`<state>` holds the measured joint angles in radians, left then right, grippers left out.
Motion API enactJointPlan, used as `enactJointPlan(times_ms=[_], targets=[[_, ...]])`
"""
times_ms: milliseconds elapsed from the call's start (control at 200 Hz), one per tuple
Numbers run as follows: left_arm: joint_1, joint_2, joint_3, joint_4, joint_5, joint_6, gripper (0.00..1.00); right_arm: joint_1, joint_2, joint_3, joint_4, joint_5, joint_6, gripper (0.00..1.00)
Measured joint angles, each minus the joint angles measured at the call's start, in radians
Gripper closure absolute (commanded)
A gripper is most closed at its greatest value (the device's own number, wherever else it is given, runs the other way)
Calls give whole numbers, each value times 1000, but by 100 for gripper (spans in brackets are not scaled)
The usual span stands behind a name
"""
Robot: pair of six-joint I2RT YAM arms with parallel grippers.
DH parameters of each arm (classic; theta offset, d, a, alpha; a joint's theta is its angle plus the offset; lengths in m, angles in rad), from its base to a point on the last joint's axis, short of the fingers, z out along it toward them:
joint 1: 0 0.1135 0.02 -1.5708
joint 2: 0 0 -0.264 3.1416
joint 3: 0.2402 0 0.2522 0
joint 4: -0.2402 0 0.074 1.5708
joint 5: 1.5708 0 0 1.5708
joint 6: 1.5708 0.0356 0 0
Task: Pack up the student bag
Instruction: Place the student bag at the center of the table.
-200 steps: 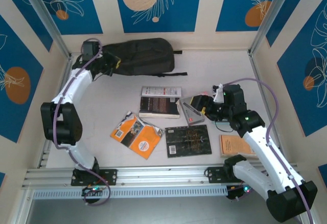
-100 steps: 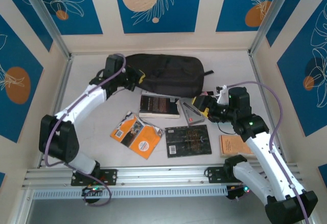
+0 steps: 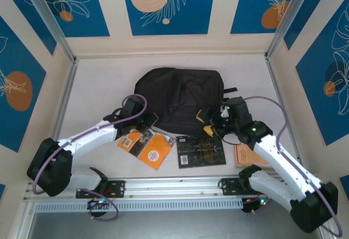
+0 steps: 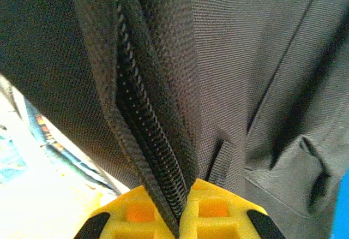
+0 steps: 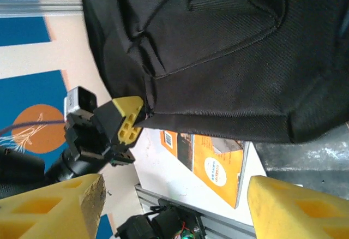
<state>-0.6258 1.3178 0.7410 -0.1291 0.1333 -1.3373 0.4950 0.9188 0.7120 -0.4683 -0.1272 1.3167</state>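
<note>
Surrounding the pale table (image 3: pixel 98 86) on three sides, cream walls (image 3: pixel 218 10) are seen, hung with blue panels (image 3: pixel 163 4) on which orange discs and white leaf outlines are printed. A ribbed metal rail (image 3: pixel 174 187) is fixed along the near edge, and both arm bases are bolted to it. Metal posts are set upright in the two far corners.

Three books are laid on the near half of the table. An orange book (image 3: pixel 147 143) is placed left of centre, turned at an angle. A flat black book (image 3: pixel 200 150) is placed just right of it. A tan book (image 3: pixel 248 154) is found nearer the right edge and is partly hidden by the right arm.

The student bag (image 3: pixel 180 100) is spread flat over the middle of the table, closer to the far edge than the books are. It is made of black woven fabric, rounded at its far-left corner, with a strap end sticking out at its right side. Folds and stitched seams are seen across its top in the right wrist view, and its near edge is laid over part of the orange book. A coarse black zip (image 4: pixel 142 130) runs along a seam in the left wrist view.

The left gripper (image 3: pixel 148 120) is pressed together on the bag's near-left edge, with the zip seam pinched between the yellow fingers (image 4: pixel 218 214). The right gripper (image 3: pixel 206 122) is held at the bag's near-right edge with its fingers (image 5: pixel 294 211) spread wide, and nothing is gripped between them.
</note>
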Motion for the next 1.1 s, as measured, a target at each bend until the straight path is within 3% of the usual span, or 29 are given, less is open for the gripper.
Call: enactJointPlan(times_ms=[135, 330, 500, 700, 855, 940, 1100], targets=[[-34, 1, -6, 42, -25, -7, 100, 93, 64, 2, -14, 80, 122, 33], [-58, 1, -19, 67, -54, -16, 100, 99, 127, -3, 37, 151, 250, 33], [-61, 1, -35, 100, -58, -21, 100, 109, 207, -3, 139, 178, 300, 40], [-71, 0, -60, 139, -77, -43, 100, 134, 283, -9, 207, 211, 329, 64], [-81, -4, -61, 144, -92, -45, 99, 127, 309, -38, 269, 228, 340, 93], [-85, -19, -62, 137, -95, -41, 91, 113, 308, -61, 318, 223, 335, 100], [-93, -105, -61, 37, -101, 16, 57, 89, 278, -108, 375, 214, 309, 100]])
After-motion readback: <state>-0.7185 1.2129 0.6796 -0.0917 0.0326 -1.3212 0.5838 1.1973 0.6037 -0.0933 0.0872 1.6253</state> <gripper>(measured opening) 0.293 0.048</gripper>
